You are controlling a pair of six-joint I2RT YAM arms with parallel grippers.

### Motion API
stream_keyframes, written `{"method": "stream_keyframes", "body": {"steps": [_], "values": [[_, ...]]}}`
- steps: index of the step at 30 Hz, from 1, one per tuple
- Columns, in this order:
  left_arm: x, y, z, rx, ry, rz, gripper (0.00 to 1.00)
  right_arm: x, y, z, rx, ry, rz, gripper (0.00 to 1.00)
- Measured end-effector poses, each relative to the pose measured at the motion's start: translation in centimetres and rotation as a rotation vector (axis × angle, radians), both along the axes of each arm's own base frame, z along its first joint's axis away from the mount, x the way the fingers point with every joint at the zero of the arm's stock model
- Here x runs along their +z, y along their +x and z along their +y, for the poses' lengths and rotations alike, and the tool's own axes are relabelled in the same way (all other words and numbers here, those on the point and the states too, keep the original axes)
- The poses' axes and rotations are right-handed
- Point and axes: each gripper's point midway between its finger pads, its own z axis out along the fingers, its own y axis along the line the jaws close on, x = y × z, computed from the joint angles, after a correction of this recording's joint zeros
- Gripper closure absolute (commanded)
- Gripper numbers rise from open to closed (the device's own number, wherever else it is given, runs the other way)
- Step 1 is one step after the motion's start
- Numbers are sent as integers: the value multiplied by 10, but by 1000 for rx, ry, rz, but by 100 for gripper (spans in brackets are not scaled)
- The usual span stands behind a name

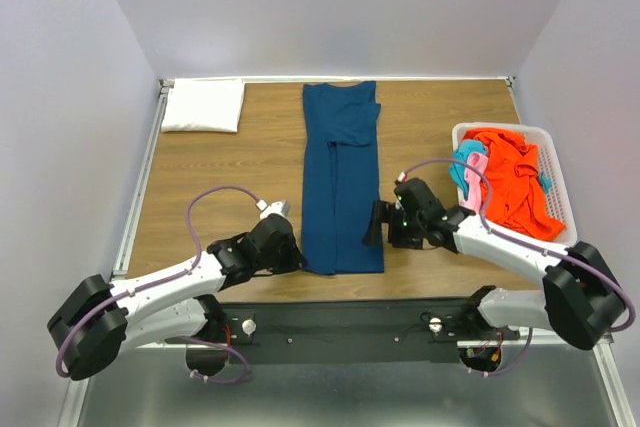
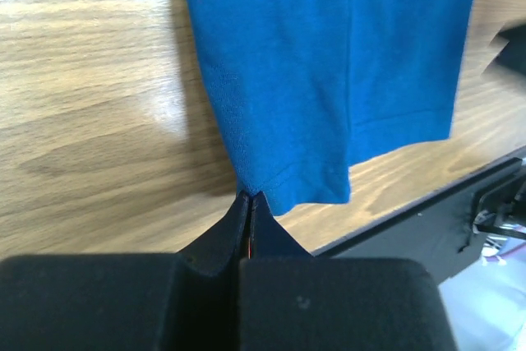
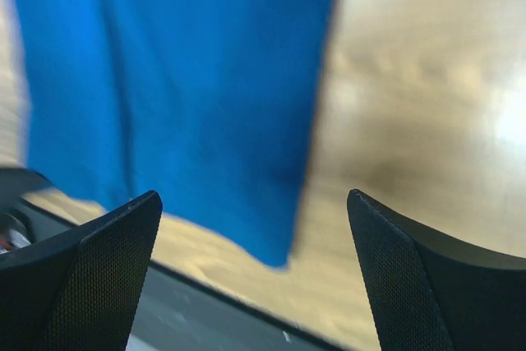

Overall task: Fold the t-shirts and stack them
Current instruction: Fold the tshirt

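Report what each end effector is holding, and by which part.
The left end effector is shut on the blue t-shirt, pinching its near left hem corner. The right end effector is open, holding nothing.

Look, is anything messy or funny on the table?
Only the basket looks messy: an orange shirt lies crumpled in it, and a pink shirt and a teal shirt are bunched against the rim nearest the blue shirt. The blue shirt lies in a long strip, and the white shirt sits folded in the far corner.
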Motion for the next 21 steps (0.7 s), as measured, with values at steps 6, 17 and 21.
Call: {"method": "stream_keyframes", "body": {"steps": [6,17,21], "values": [[-3,-3,2,10,-8,11,100,-20,-46,-17,-19,-38,108,12],[-9,-4,4,13,10,29,100,-31,-73,-10,-9,-33,189,51],[-10,-5,4,13,14,33,100,-34,-75,-10,-11,-40,203,65]]}}
